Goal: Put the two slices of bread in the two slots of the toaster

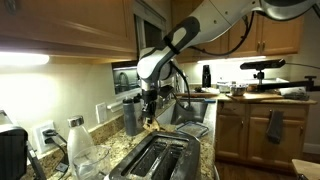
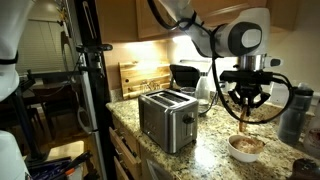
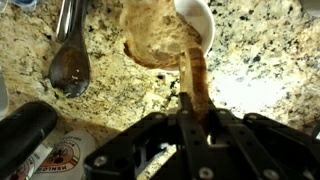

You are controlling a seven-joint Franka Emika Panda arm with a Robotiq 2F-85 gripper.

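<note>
The gripper [image 2: 244, 112] hangs over the granite counter [image 2: 200, 150] with its jaws pinched on one bread slice [image 2: 243, 126], which dangles edge-down just above a white bowl [image 2: 245, 153]. In the wrist view the fingers [image 3: 165, 132] meet on the thin brown edge of that slice, and the bowl's rim lies at twelve o'clock from them. A second bread slice [image 3: 155, 42], pale tan, lies in the bowl and laps over its rim toward eleven o'clock. Whether it touches the pinched one cannot be told. A dark spoon [image 3: 70, 62] rests on the stone at ten o'clock, apart from the bowl.

In an exterior view the toaster [image 2: 167, 120] stands at nine o'clock from the bowl, well apart from it, with its two slots [image 2: 170, 97] facing up. Seen from the other side, the toaster [image 1: 160, 158] sits at six o'clock below the gripper [image 1: 150, 116], and a clear jar [image 1: 80, 148] stands at eight o'clock.
</note>
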